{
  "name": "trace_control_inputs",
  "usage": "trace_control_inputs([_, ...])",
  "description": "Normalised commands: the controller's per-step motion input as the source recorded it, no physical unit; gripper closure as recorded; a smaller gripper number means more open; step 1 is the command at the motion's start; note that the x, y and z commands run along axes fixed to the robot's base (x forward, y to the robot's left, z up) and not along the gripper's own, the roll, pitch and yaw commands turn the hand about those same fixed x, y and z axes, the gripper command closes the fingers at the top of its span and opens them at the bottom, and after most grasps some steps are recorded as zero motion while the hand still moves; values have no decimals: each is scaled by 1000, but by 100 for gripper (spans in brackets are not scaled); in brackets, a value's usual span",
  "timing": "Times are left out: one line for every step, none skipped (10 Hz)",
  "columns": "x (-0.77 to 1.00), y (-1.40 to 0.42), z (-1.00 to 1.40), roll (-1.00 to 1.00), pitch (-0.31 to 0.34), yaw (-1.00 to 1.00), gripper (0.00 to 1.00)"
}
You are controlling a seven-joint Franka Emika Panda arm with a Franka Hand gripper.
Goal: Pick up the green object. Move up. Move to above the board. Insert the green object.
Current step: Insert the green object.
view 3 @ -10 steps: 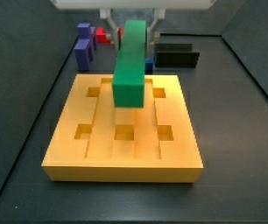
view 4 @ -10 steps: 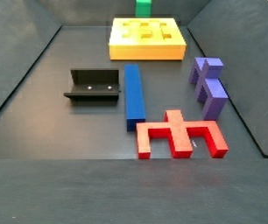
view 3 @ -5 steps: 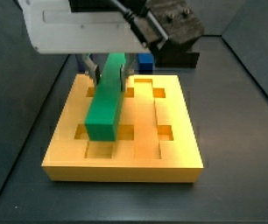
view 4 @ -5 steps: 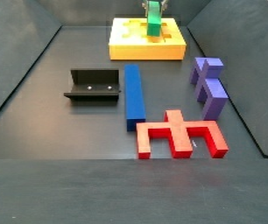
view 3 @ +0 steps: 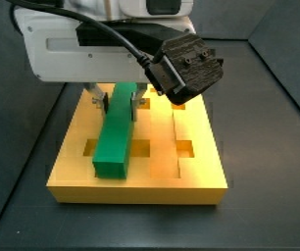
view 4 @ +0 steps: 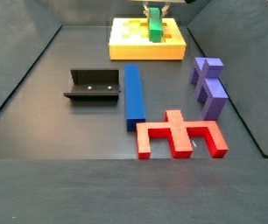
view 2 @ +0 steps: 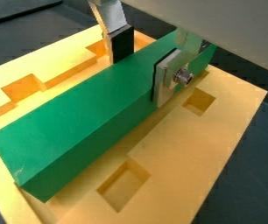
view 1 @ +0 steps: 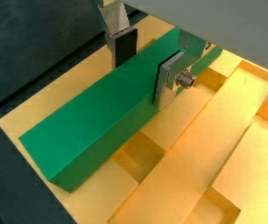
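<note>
The tool [view 1: 143, 54] is clamped on the green object [view 1: 107, 109], its silver plates pressing both long sides, low over the board [view 3: 199, 169]. The bar has been lowered toward the board, lying along the board's length (so insertion looks under way). Its front end [view 3: 110, 157] sits at the left groove, just short of the board's near edge. Dark floor lies open around the board; the blue bar [view 4: 131, 91] lies well apart.
</note>
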Motion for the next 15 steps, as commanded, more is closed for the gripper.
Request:
trace_control_inputs([0, -100, -134, 277, 76, 180, 100])
trace_control_inputs([0, 0, -131, 256, 57, 226, 100])
trace_control_inputs([0, 23, -166, 211, 41, 151, 100])
trace_control_inputs([-11, 63, -171, 169, 20, 60, 100])
trace_control_inputs([-69, 26, -131, 141, 10, 11, 100])
trace_control_inputs([0, 180, -183, 149, 19, 0, 100])
trace_control_inputs([0, 266, -209, 140, 11, 0, 100])
trace_control_inputs([-31, 220, -200, 114, 0, 0, 100])
trace_control_inputs([0, 0, -217, 70, 0, 0, 100])
trace_control_inputs([77, -71, -389, 34, 0, 0, 100])
trace_control_inputs([49, 0, -426, 113, 21, -40, 100])
trace_control_inputs([0, 0, -371, 153, 59, -151, 100])
trace_control_inputs([0, 0, -309, 91, 66, -274, 100])
trace_control_inputs([-63, 0, -271, 77, 43, -280, 100])
trace_control_inputs([-146, -51, -323, 100, 26, -209, 100])
